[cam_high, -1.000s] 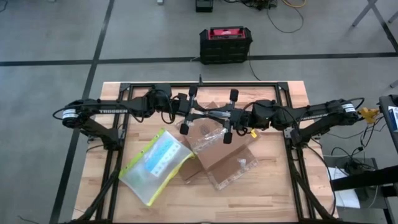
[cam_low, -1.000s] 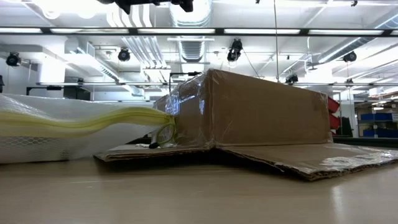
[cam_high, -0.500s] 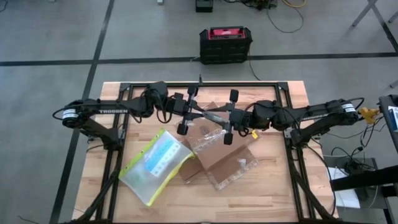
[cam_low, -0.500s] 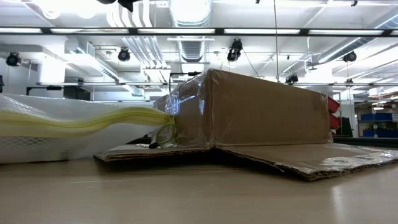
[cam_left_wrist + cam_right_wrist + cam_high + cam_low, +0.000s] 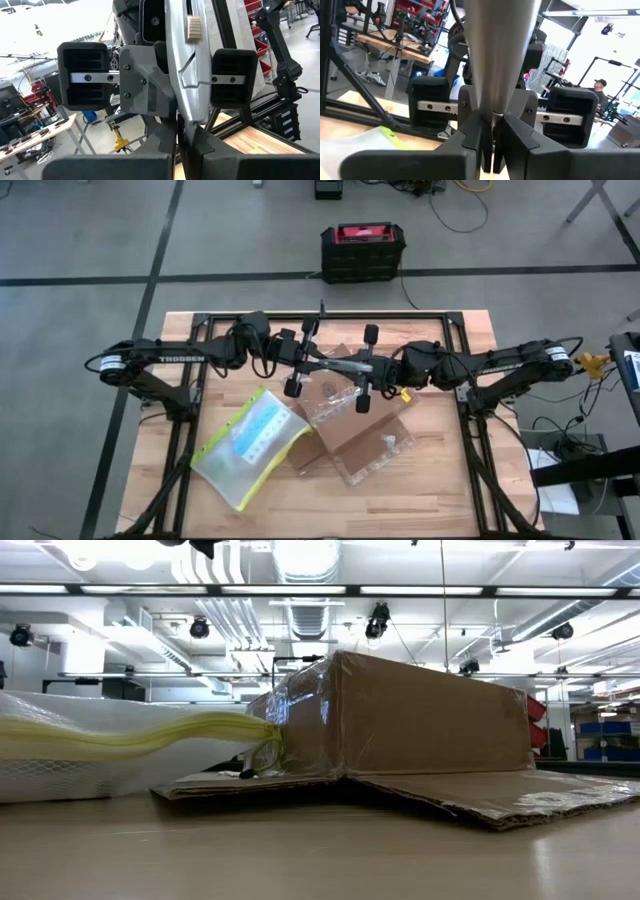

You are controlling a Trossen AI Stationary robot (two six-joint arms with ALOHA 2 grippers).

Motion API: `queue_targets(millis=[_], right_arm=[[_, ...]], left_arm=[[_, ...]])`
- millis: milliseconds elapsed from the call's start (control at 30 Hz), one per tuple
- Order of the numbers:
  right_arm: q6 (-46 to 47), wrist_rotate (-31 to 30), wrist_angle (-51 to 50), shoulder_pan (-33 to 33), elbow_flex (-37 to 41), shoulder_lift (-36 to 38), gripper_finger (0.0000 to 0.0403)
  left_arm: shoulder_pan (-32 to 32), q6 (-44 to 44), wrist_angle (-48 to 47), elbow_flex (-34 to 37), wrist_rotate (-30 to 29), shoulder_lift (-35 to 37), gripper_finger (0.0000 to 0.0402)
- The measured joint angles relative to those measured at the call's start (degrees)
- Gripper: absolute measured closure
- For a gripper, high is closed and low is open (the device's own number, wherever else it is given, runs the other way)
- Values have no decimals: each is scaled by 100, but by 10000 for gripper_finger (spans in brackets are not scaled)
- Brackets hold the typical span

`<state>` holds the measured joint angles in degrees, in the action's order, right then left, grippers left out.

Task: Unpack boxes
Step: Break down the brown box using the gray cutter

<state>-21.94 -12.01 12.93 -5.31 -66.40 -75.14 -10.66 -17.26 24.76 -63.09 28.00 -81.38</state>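
two grippers meet above the back half of your table, and both pinch the same thing: a silvery utility knife (image 5: 335, 366) held between them. your left gripper (image 5: 318, 362) has its fingers pressed together on one end of the knife, seen in the left wrist view as a grey blade body with a tan slider (image 5: 193, 28). your right gripper (image 5: 352, 368) is clamped on the other end, fingers nearly touching around the metal shaft (image 5: 496, 55). compared with a second ago, the right gripper has slid a little toward the left one, and the left wrist sits slightly further back. the cardboard carton (image 5: 352, 425) lies unmoved below them, flaps spread, just beside the clear pouch (image 5: 250, 445) with the yellow-green edge.
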Motion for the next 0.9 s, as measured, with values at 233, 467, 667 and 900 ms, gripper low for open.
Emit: queue_targets(millis=[233, 467, 667, 900], right_arm=[[518, -12, -2, 80, -86, -151, 401], [1822, -1129, -439, 91, -95, -146, 402], [2344, -1779, -1951, 98, -84, 97, 402], [3124, -1764, -3341, 2, 8, 500, 403]], left_arm=[[-19, 310, -237, 0, -162, -2, 401], [-50, 1273, -1177, 0, -346, -5, 401], [-220, 1257, -3616, 151, -1489, 345, 401], [-500, 1739, -4320, 973, -1758, 1309, 401]])
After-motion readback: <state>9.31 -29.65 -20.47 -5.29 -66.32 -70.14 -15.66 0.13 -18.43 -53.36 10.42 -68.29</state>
